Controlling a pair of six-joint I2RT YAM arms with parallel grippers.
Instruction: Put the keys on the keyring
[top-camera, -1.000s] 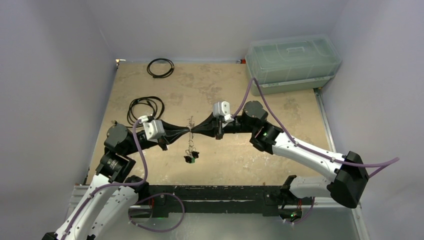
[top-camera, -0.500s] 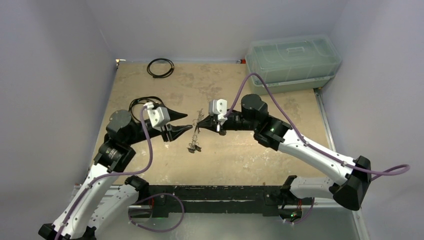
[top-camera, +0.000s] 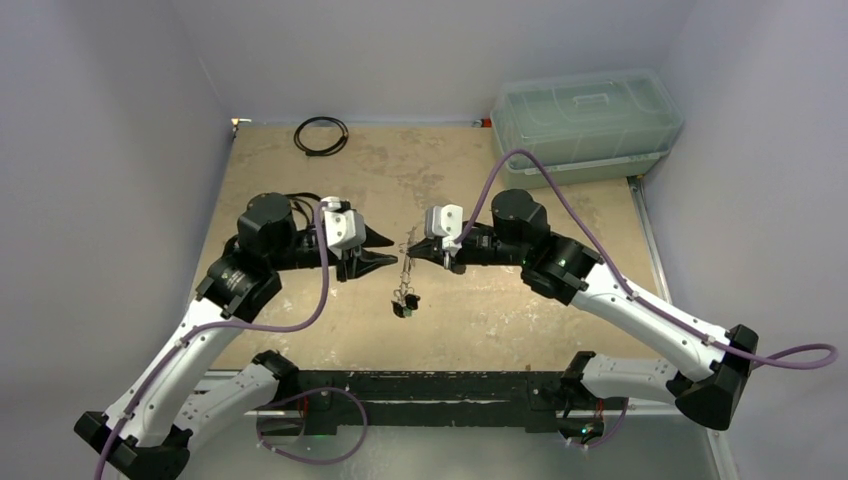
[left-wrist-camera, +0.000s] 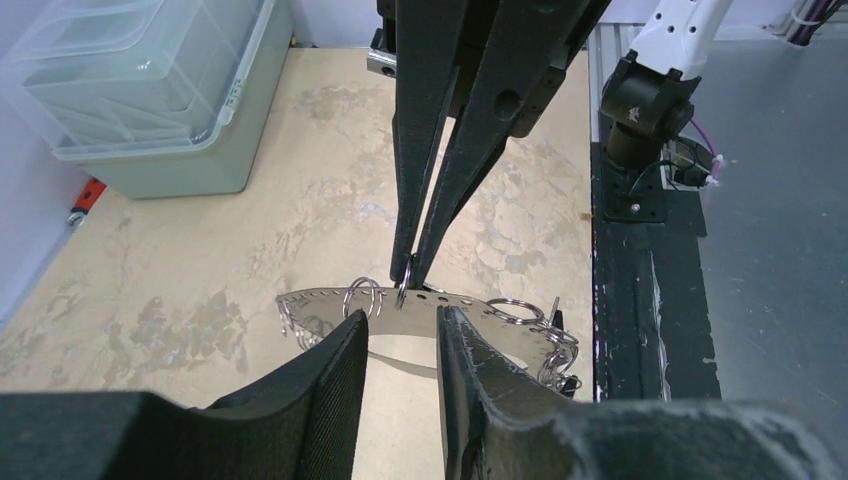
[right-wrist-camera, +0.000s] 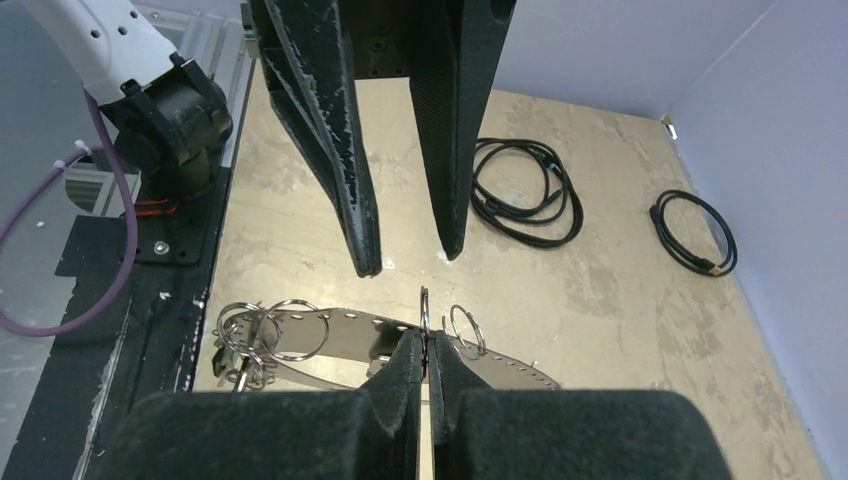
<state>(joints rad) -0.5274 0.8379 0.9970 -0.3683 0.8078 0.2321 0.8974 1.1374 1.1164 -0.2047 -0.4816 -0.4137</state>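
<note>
The keyring (top-camera: 405, 272) is a flat silver oval band with punched holes (right-wrist-camera: 350, 335) and several small split rings threaded on it. It hangs in the air over the middle of the table. My right gripper (top-camera: 412, 251) is shut on one upright split ring (right-wrist-camera: 424, 305) of the keyring. A cluster of keys (top-camera: 405, 306) with dark heads dangles from the band's low end (left-wrist-camera: 562, 365). My left gripper (top-camera: 388, 248) faces the right one from the left, open. Its fingertips (left-wrist-camera: 350, 340) stop just short of the band (left-wrist-camera: 470, 312), holding nothing.
A clear lidded plastic box (top-camera: 585, 125) stands at the back right. A thin black cable loop (top-camera: 321, 135) lies at the back left. A coiled cord bundle (right-wrist-camera: 525, 185) lies partly under the left arm. A black frame rail (top-camera: 440, 395) runs along the near edge.
My left gripper let go of the keyring, opened and moved slightly right. The right gripper kept its grip and now holds the keyring alone, shifted slightly right.
</note>
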